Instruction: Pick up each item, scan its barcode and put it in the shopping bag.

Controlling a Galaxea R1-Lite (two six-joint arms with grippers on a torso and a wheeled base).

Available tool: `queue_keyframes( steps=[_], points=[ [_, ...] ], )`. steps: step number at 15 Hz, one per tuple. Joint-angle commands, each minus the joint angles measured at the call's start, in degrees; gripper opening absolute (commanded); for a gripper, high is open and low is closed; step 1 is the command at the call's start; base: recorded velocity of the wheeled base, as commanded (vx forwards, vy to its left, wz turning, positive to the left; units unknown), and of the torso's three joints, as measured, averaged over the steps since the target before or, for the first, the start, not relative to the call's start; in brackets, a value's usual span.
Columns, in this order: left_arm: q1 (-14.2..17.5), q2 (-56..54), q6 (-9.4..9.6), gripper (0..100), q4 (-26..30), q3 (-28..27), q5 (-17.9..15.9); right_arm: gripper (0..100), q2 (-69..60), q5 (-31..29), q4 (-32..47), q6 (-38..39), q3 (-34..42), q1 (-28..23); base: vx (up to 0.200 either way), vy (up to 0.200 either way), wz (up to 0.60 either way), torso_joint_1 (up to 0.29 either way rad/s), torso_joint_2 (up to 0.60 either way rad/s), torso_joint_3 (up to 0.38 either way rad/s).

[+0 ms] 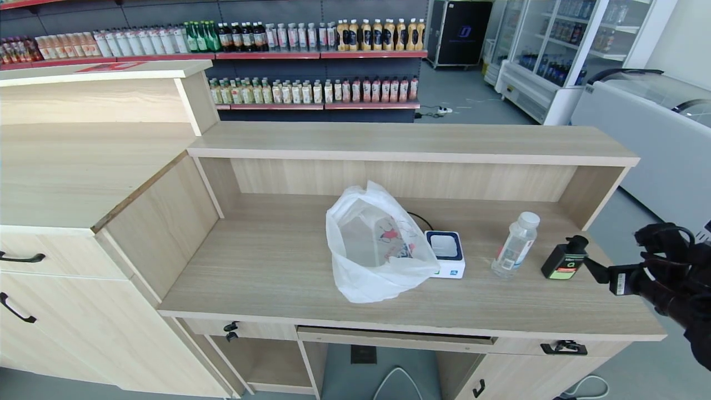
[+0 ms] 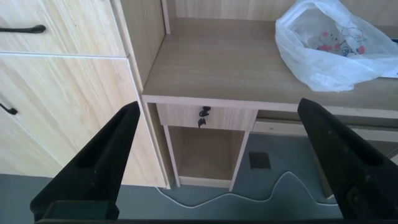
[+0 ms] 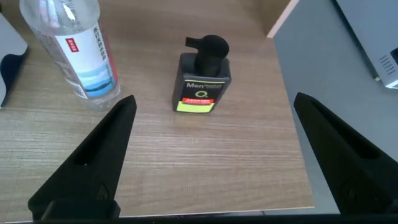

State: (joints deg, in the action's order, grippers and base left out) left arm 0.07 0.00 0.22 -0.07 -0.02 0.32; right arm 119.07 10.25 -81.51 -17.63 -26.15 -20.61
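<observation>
A white plastic shopping bag (image 1: 377, 247) stands open on the wooden counter (image 1: 266, 266), with a printed item showing through its side. To its right sits a white and blue barcode scanner (image 1: 447, 253). Further right stand a clear water bottle (image 1: 515, 244) and a black pump bottle (image 1: 564, 260). My right gripper (image 1: 597, 269) is open at the counter's right end, just short of the black pump bottle (image 3: 202, 84), with the water bottle (image 3: 71, 46) off to one side. My left gripper (image 2: 219, 104) is open, low in front of the counter's left front corner, away from the bag (image 2: 336, 43).
A raised shelf (image 1: 411, 141) runs along the back of the counter, with side walls at both ends. A taller cabinet (image 1: 83, 166) with drawers stands to the left. A keyed drawer (image 2: 202, 115) sits under the counter. Drink shelves and freezers stand behind.
</observation>
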Motion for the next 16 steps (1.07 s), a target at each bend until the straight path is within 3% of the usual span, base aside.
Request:
queue_keyframes(
  steps=[1,7,16],
  points=[
    [0.01,0.0,0.04,100,-0.01,-0.06,0.03,100,6.09,0.12,0.03,-0.04,-4.96,3.39,0.0,0.0,0.0,0.0,0.0,0.0],
    [0.01,0.0,0.04,100,-0.01,0.02,0.03,100,14.26,4.34,-1.46,0.4,-13.23,9.89,0.0,0.0,0.0,0.0,0.0,0.0],
    [0.01,0.0,0.04,100,-0.01,0.02,0.03,100,20.77,6.18,-1.29,1.19,-20.87,12.18,0.0,0.0,0.0,0.0,0.0,0.0]
  ],
)
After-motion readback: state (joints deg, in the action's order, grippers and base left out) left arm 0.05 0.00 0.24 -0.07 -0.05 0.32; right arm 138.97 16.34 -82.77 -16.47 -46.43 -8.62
